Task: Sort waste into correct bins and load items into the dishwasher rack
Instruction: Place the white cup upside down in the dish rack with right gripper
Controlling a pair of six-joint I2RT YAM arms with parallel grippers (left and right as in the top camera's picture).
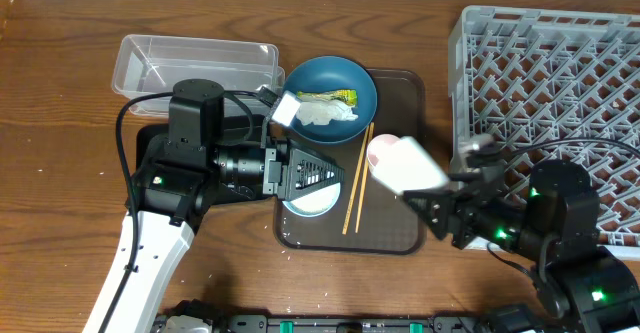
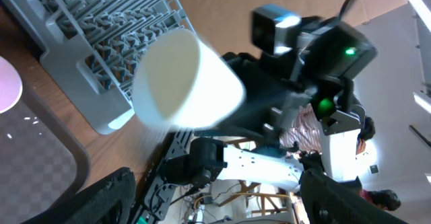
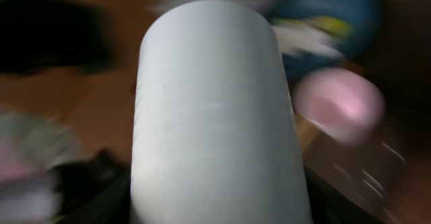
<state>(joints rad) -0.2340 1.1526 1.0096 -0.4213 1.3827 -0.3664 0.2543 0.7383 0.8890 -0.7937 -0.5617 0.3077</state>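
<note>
One of the two small white cups is held in the right gripper (image 1: 428,195). Its jaws are closed around the plain white cup (image 1: 412,165), which is raised off the brown serving tray (image 1: 395,228) and tipped over on its side, wide mouth pointing away from the fingers. The pinkish cup (image 1: 380,150) stands on the tray just past that mouth, ahead of the jaws. The right wrist view is blurred, but shows the held cup filling the frame and the pink one and the dark-blue dish beyond it. The grey dishwasher rack (image 1: 550,63) lies just to one side of these jaws. The left gripper (image 1: 335,173) has its fingers (image 2: 108,197) spread wide apart with nothing between them. The light-blue bowl (image 1: 305,205) lies directly under them, and the wooden chopsticks (image 1: 357,178) lie on the tray just ahead of their tips. Off to the side of the left jaws is the dark-blue dish (image 1: 340,78), which holds the green-and-yellow wrapper (image 1: 328,97) and the crumpled tissue (image 1: 328,114). Behind the left jaws, the clear tub (image 1: 195,61) lies alongside the arm, and the black tray (image 1: 148,138) is mostly hidden under it.
</note>
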